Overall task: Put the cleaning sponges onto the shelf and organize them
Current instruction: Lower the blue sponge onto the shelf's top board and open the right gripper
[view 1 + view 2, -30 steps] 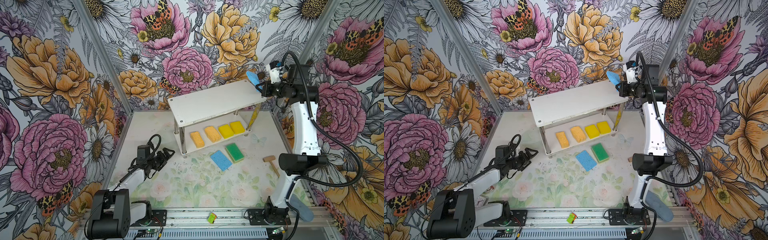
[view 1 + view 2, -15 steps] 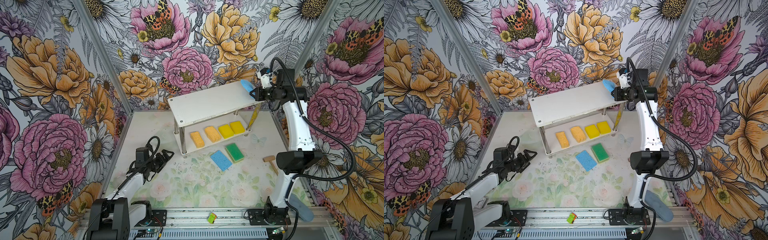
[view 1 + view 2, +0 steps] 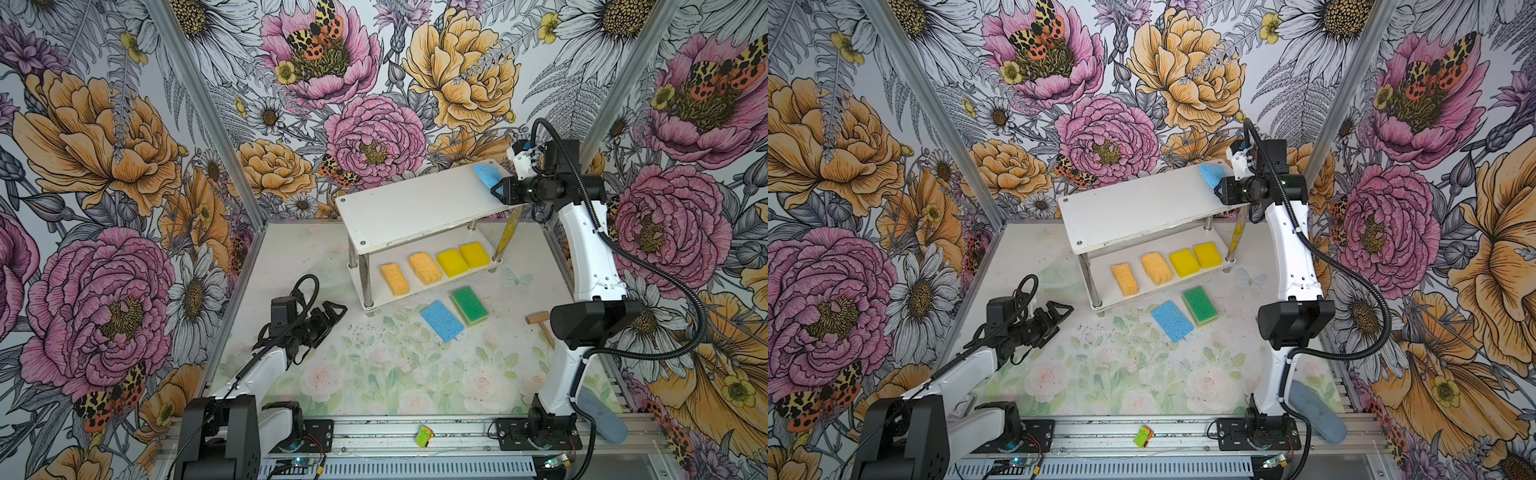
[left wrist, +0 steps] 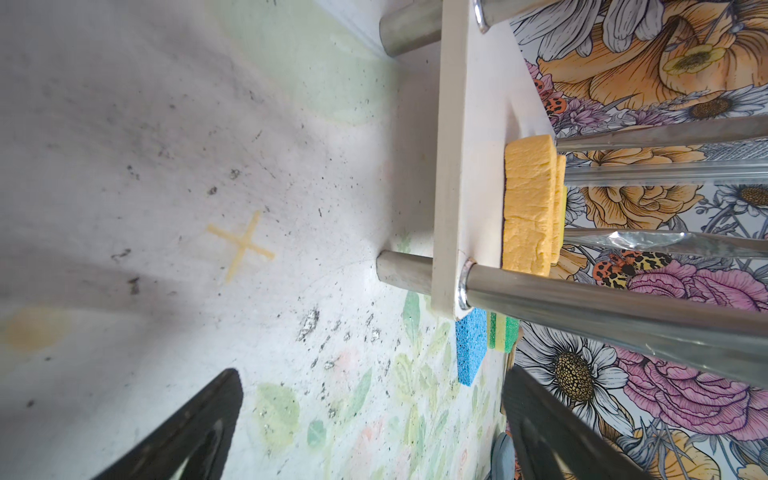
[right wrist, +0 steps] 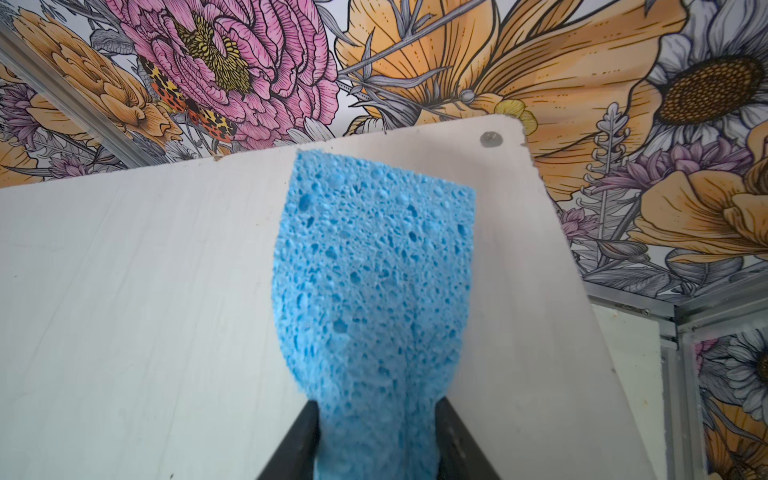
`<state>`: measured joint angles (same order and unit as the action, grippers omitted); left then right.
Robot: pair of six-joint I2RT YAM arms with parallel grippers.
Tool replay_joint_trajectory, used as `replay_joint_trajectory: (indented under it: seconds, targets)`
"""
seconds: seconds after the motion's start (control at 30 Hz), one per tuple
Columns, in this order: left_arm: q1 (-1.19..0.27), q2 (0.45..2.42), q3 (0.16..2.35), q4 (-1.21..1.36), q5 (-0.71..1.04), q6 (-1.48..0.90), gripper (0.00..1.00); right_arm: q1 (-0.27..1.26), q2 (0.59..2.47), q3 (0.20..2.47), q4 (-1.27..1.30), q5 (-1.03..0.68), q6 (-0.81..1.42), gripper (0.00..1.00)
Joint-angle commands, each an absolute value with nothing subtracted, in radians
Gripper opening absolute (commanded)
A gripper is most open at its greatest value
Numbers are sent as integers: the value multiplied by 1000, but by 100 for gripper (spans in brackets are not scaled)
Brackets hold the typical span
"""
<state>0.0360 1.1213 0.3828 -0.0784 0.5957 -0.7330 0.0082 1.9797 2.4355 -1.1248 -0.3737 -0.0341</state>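
Observation:
The shelf [image 3: 415,208] [image 3: 1133,208] stands at the back of the table. My right gripper [image 3: 496,191] [image 3: 1219,192] [image 5: 376,419] is at the right end of its top board, opening on a light blue sponge [image 3: 485,174] [image 5: 374,270] that lies between the fingers and rests on the board. The lower board holds two orange-yellow sponges [image 3: 394,279] [image 3: 424,268] and two bright yellow ones [image 3: 452,262] [image 3: 474,254]. A second blue sponge [image 3: 441,321] [image 4: 469,345] and a green-topped sponge [image 3: 469,305] lie on the table in front. My left gripper [image 3: 332,313] [image 4: 370,399] hovers open and empty, left of the shelf.
A small wooden mallet [image 3: 539,322] lies on the table by the right arm's elbow. The shelf's chrome legs [image 4: 582,299] stand close ahead of my left gripper. Flowered walls close in the table on three sides.
My right gripper has carried the blue sponge leftward and down from beyond the shelf's right end onto the top board. The left arm has shifted slightly.

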Motion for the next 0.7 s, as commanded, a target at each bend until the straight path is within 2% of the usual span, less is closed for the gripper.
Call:
replay_joint_trajectory:
  seconds: [0.0, 0.43, 0.67]
  targets:
    - [47, 1126, 372, -65, 592, -712, 99, 15, 1993, 2437, -1118, -357, -46, 46]
    - [48, 1124, 367, -64, 592, -713, 99, 15, 1963, 2438, -1118, -368, -84, 65]
    - [48, 1123, 367, -63, 593, -712, 99, 15, 1947, 2439, -1118, -368, -112, 70]
